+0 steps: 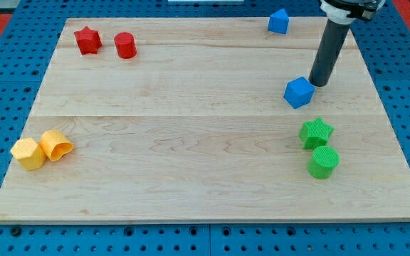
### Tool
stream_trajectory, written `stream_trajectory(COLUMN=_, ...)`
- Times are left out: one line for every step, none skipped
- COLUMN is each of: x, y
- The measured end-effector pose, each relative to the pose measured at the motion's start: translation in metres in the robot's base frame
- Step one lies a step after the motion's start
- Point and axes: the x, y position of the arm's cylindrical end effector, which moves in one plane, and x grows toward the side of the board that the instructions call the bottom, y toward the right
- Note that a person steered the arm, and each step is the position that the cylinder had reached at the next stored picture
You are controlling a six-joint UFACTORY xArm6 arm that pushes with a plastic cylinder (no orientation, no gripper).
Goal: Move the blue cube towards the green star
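The blue cube [299, 92] lies on the wooden board [191, 142] at the view's right, a little above the middle. The green star [316, 132] lies just below it and slightly to the right, with a small gap between them. My tip [319, 84] stands right next to the cube's upper right corner, touching it or nearly so. The dark rod rises from there to the view's top right.
A green cylinder [324, 163] sits just below the star. A second blue block [278, 22] is at the top edge. A red star [87, 40] and red cylinder [125, 45] are top left. Two yellow-orange blocks [28, 153] [55, 146] are bottom left.
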Motion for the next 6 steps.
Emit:
stream_trajectory(x=-0.028, y=-0.044)
stream_trajectory(x=-0.004, y=-0.052)
stream_trajectory(x=0.01, y=-0.023)
stream_trajectory(x=-0.047, y=0.002)
stream_trajectory(x=-0.125, y=0.049)
stream_trajectory(x=-0.178, y=0.045)
